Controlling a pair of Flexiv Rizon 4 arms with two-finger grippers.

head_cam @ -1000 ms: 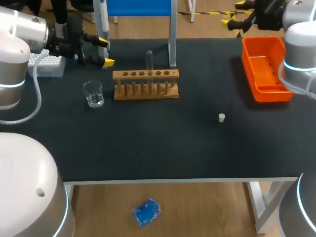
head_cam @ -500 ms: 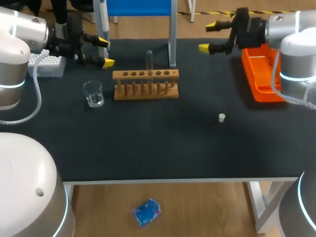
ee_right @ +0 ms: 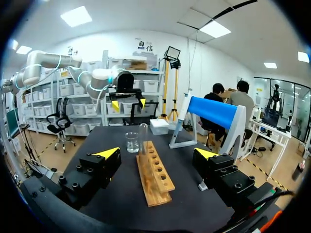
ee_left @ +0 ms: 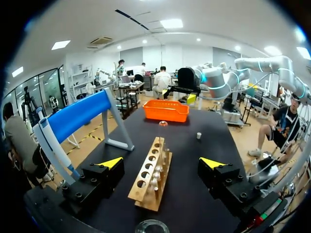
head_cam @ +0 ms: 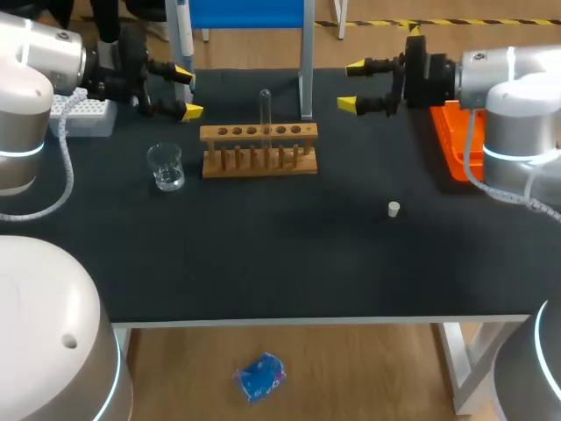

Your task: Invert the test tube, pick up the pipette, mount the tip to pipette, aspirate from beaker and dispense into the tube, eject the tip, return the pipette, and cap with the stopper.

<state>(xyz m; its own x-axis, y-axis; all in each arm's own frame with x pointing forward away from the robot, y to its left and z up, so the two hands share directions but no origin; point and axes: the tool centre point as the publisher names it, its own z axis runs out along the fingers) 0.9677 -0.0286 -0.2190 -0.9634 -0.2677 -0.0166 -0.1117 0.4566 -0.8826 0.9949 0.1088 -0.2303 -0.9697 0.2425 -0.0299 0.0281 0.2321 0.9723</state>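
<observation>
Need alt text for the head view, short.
A wooden test tube rack holding one clear glass test tube sits mid-table, flanked by the open, empty left claw and right claw. A clear glass beaker stands left of the rack; a small white stopper lies to its right, nearer the front edge.

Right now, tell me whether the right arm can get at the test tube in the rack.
Probably yes: the right tool is open, facing the test tube, which sticks up from the rack with nothing between them.
</observation>
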